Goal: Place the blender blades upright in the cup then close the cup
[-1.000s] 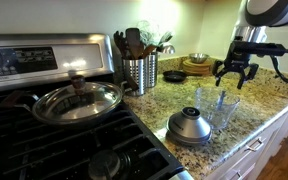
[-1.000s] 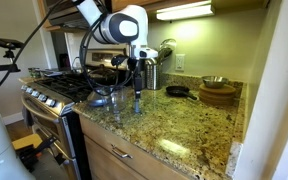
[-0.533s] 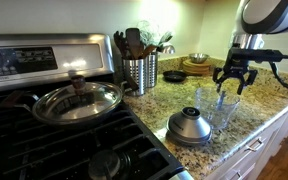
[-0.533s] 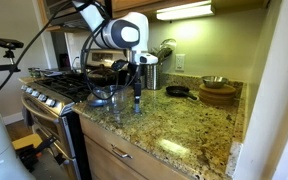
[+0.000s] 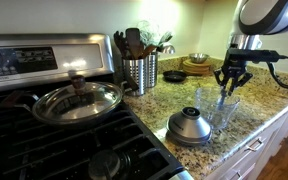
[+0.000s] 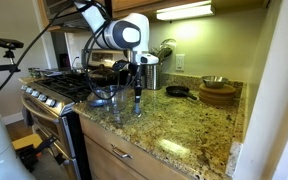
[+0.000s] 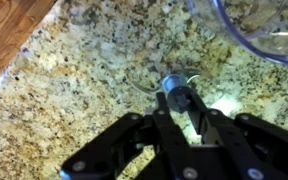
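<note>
The blender blades (image 7: 177, 85), a dark stem with a blue collar and thin metal blades at its foot, stand on the granite counter beside the clear cup (image 7: 267, 28). My gripper (image 7: 180, 108) comes down over the stem, its fingers still closing around it. In both exterior views the gripper (image 5: 229, 82) (image 6: 137, 84) hangs over the blades (image 5: 222, 98) (image 6: 137, 101), right next to the see-through cup (image 5: 214, 110). The silvery dome lid (image 5: 189, 126) sits on the counter in front of the cup.
A perforated steel utensil holder (image 5: 139, 72) stands behind. A lidded pan (image 5: 76, 101) rests on the gas stove (image 5: 44, 130). A small black skillet (image 5: 173, 76) and a metal bowl on a stack of round wooden boards (image 5: 197, 65) lie at the back. The counter edge (image 5: 254, 135) runs close by.
The gripper has lowered onto the blades and its fingers are drawing together from wide open around the stem. Cup and lid have not moved.
</note>
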### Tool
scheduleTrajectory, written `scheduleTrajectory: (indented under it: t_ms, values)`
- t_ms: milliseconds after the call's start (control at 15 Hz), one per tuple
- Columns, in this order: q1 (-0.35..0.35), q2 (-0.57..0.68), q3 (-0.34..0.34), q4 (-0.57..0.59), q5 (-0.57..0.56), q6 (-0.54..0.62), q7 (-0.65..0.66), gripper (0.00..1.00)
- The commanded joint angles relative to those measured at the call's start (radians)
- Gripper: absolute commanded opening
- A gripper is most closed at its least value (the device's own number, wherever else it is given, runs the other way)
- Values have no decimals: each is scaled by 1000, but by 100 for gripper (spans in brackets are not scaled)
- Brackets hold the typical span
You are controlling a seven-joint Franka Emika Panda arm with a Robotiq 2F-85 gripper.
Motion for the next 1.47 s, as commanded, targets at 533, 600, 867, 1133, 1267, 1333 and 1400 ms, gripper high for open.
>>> scheduleTrajectory:
  t_ms: [533,600,867,1133,1267,1333,1400]
  values:
    - [5,-13,-10,23,-11,-57,17,9]
    - [4,-24,-11,21,-18,-62,21,9]
    - [0,-75,-13,16,-53,-69,34,9]
    - [-10,-147,-6,13,-114,-88,50,9]
    - [-13,-186,2,12,-122,-117,36,9]
    - [-14,-210,7,11,-124,-135,29,9]
    - [-15,-232,11,9,-125,-153,23,9]
